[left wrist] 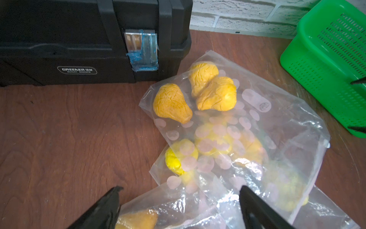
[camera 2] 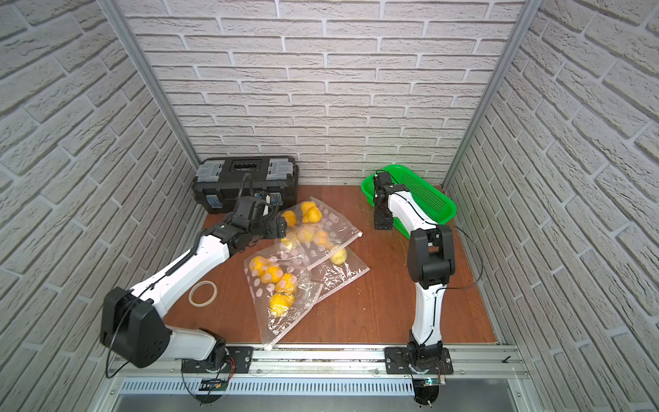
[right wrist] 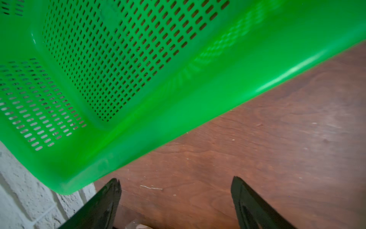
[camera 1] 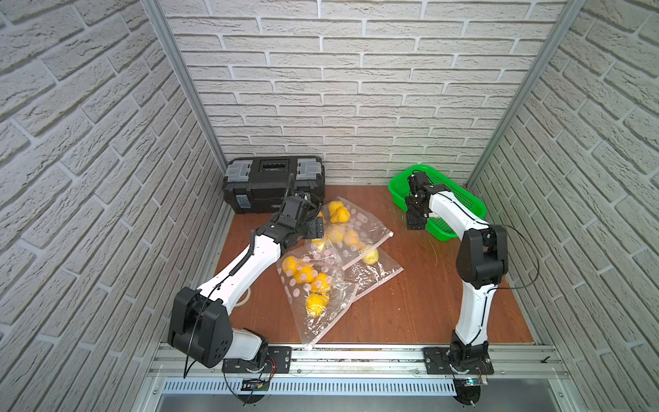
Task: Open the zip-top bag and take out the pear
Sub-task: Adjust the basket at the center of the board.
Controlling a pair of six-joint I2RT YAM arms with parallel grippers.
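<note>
While the left pincer (camera 1: 317, 228), jaws apart, hovers over the near edge of the zip-top bag (camera 1: 360, 223), pears (camera 1: 338, 213) just ahead of it, the bag's zip edge (camera 1: 367, 251) lies on the far side, toward the distant, likewise spread right pincer (camera 1: 415, 224).

top views: overhead, downward | left wrist: near bags (left wrist: 277, 123) | right wrist: close, basket (right wrist: 217, 89)

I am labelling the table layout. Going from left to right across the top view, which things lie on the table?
In a top view: tape roll → pile of zip-top bags with pears → green basket. The black toolbox spans across the first two, so I leave it out.
</note>
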